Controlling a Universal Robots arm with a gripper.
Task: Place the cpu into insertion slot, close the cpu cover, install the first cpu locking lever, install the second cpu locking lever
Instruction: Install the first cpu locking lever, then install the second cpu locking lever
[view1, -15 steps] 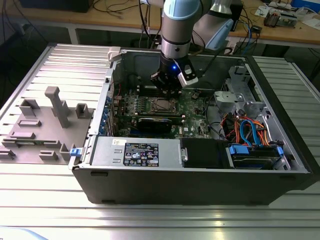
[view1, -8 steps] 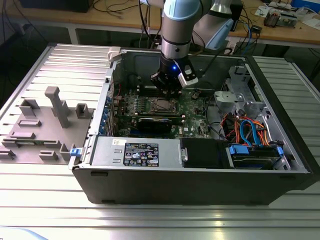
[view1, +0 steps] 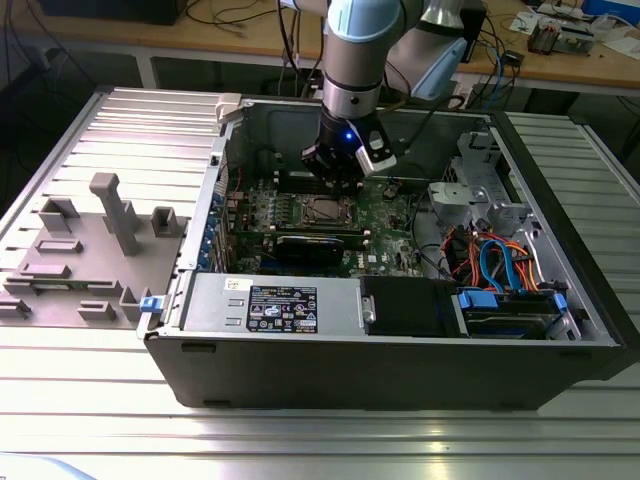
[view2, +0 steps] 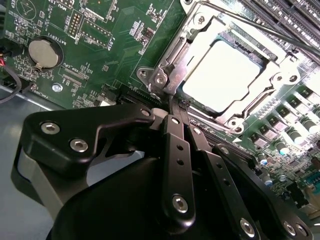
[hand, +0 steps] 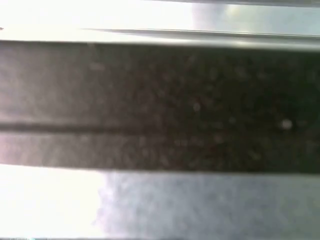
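Closed gripper (view2: 175, 107) at cpu cover (view2: 200, 37), flat over cpu (view2: 222, 75).

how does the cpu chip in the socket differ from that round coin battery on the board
In the second wrist view, the flat silver-grey square cpu is square, while the round silver coin battery is a disc. The cpu looks much larger than the battery. The cpu sits framed by the silvery square metal cpu cover; the battery sits in a round dark holder. Both have bright metal tops and lie flat on the green circuit board.
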